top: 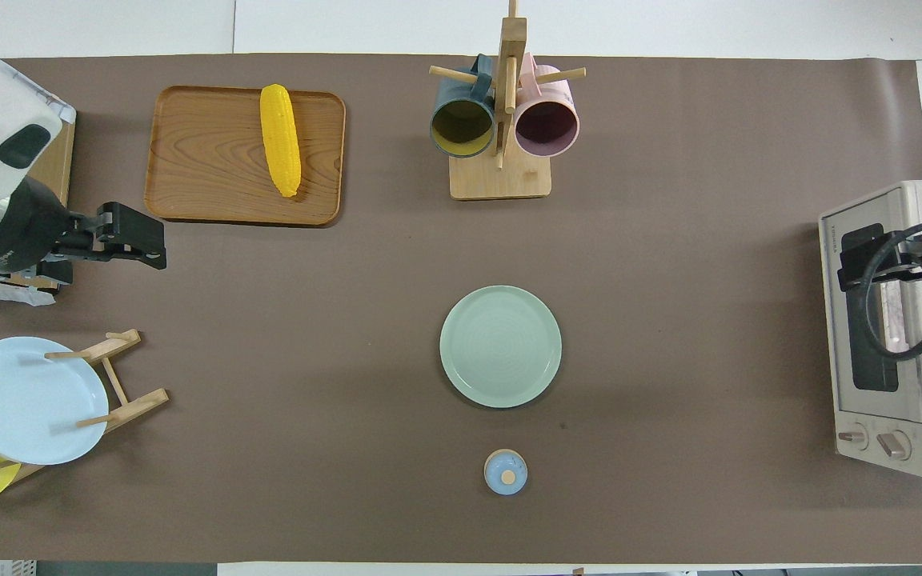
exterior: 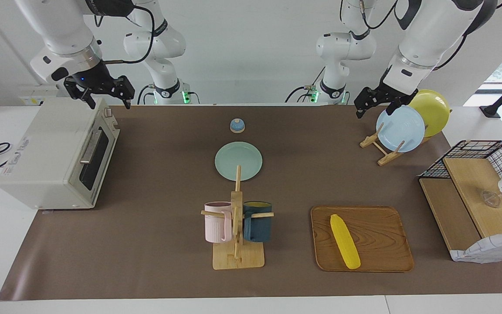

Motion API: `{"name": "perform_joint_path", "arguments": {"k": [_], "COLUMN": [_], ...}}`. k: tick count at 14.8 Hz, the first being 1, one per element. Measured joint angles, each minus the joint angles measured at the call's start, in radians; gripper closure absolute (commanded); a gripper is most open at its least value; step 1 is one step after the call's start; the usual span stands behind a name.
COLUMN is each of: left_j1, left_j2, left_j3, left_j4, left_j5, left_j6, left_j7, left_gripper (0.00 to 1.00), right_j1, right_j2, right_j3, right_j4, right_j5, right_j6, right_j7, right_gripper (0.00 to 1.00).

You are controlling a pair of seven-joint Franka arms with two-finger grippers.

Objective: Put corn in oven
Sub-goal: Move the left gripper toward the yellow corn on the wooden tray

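Note:
The yellow corn (exterior: 344,241) (top: 280,140) lies lengthwise on a wooden tray (exterior: 381,235) (top: 205,160), toward the left arm's end of the table. At the right arm's end stands the off-white oven (exterior: 55,157) (top: 893,328) with its dark glass door closed. My right gripper (exterior: 108,102) (top: 843,268) hangs open over the oven's top, holding nothing. Raised by the plate rack, my left gripper (exterior: 375,109) (top: 158,246) is open and empty, well apart from the corn.
A mug tree (exterior: 238,226) with a pink and a dark blue mug stands beside the tray. Nearer the robots lie a green plate (exterior: 238,161) and a small blue bell (exterior: 237,125). A rack holds a blue plate (exterior: 400,128) and a yellow plate (exterior: 429,112). A wire shelf (exterior: 473,192) borders the left arm's end.

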Motion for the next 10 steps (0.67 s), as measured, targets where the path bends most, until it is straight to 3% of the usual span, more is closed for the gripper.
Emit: {"name": "perform_joint_path", "arguments": {"k": [10], "left_j1": [0.006], "left_j2": [-0.001], "left_j3": [0.001], "left_j4": [0.000], "left_j5": [-0.001], "left_j6": [0.026], "left_j7": [-0.003], "left_gripper": [0.00], "right_j1": [0.000], "right_j2": [0.000], "right_j3": [0.000], "right_j4": [-0.001], "right_j5": [0.000], "right_j6": [0.000], "right_j7": [0.000], "right_gripper": [0.00]}}
